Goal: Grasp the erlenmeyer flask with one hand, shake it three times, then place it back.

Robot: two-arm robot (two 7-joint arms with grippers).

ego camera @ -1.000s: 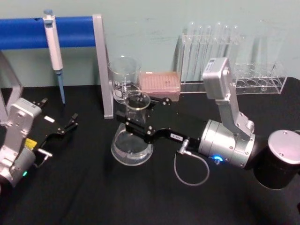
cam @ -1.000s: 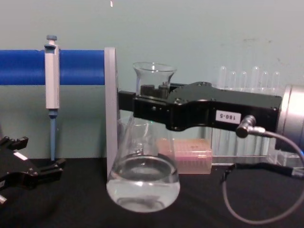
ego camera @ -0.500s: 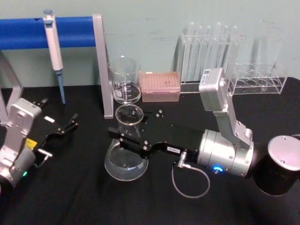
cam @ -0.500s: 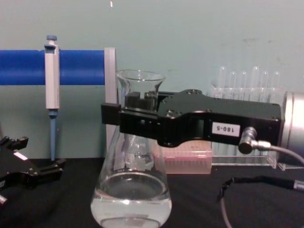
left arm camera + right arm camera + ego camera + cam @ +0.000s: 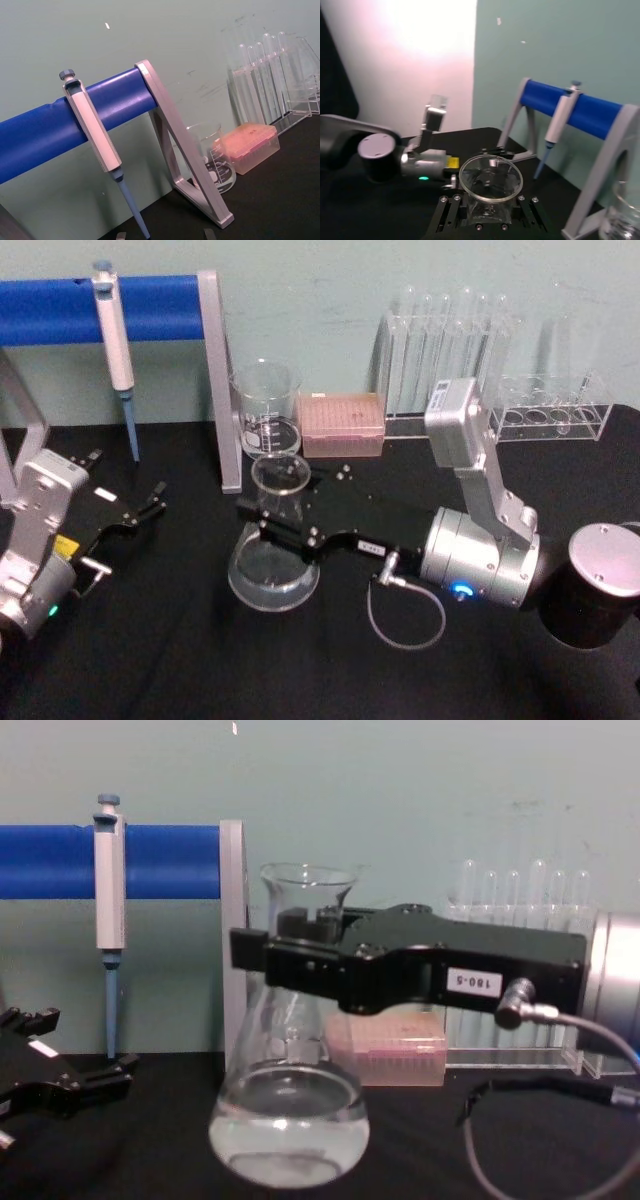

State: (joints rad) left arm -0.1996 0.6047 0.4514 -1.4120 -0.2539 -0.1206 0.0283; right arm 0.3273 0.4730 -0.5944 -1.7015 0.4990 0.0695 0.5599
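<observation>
The erlenmeyer flask (image 5: 274, 558) stood close to upright, long axis vertical, flared mouth up and wide base down, with clear liquid pooled in the bottom. It was near the middle of the black table (image 5: 200, 660); whether its base touched the cloth could not be told. The right gripper (image 5: 272, 521) reached in from the right, lying level, its two black fingers (image 5: 300, 963) pinching the flask's narrow neck just under the rim. From the right wrist view the round mouth (image 5: 491, 179) sat between the finger blocks.

Just beyond the flask stood a glass beaker (image 5: 266, 410), with a pink tip box (image 5: 342, 425) to its right and a clear rack of test tubes (image 5: 450, 350) farther right against the wall. The grey leg (image 5: 220, 380) of a stand with a blue bar (image 5: 60, 308) rose close on the flask's far left; a pipette (image 5: 115, 340) hung from the bar. The left gripper (image 5: 135, 515) rested at the left, well apart from the flask, fingers spread and empty.
</observation>
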